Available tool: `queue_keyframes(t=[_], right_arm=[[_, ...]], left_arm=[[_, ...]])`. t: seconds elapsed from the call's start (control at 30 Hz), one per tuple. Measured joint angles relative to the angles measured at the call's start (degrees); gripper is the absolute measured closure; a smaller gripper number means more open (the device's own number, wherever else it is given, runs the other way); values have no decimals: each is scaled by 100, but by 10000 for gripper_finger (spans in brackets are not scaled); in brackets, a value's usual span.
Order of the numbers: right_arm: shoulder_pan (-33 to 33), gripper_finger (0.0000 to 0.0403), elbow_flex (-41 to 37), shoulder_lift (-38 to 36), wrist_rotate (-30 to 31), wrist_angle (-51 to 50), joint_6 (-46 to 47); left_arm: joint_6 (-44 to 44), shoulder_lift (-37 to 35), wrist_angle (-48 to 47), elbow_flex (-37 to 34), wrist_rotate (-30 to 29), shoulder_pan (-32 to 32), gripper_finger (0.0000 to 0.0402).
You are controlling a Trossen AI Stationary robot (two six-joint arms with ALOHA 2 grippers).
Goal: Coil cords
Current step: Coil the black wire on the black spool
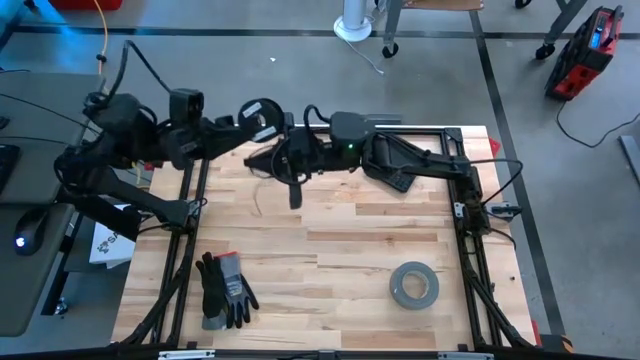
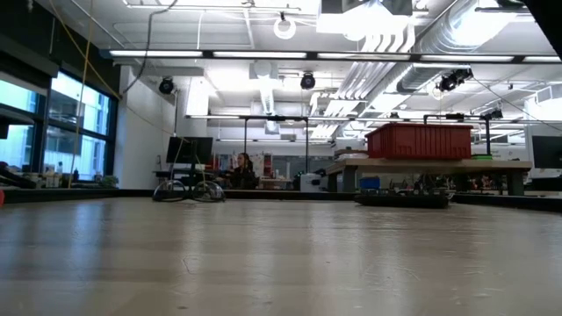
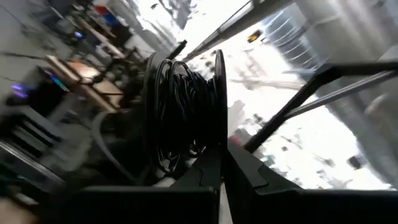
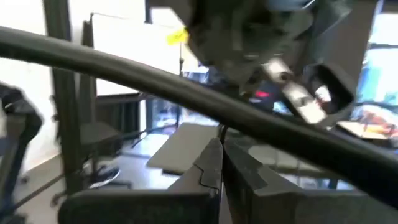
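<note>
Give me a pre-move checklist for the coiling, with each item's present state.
1. Left gripper shut on the spool: ok.
2. Cord wound on spool, loops untidy: not ok.
3. Right gripper shut on the cord: fingers shut, cord between them cannot tell.
4. Both arms raised near the table's far edge: ok.
5. Gloves and tape roll clear of arms: ok.
</note>
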Motion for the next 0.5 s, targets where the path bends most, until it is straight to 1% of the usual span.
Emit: queue_keyframes(t=[0.1,0.2,0.27,0.37,0.5], right_arm=[[-29,402,0,63,76,426,-28],[-26,402,0,75,72,690,-28],[-24,402,0,75,59,871,-28],[-11,403,0,75,-131,1007,-6],[55,403,0,75,-60,1009,-61]], left_arm=[[-323,21,85,10,126,0,401],[-431,47,43,11,254,-2,401],[-455,51,13,2,231,0,401],[-267,17,53,5,75,0,401],[-320,27,51,12,18,0,401]])
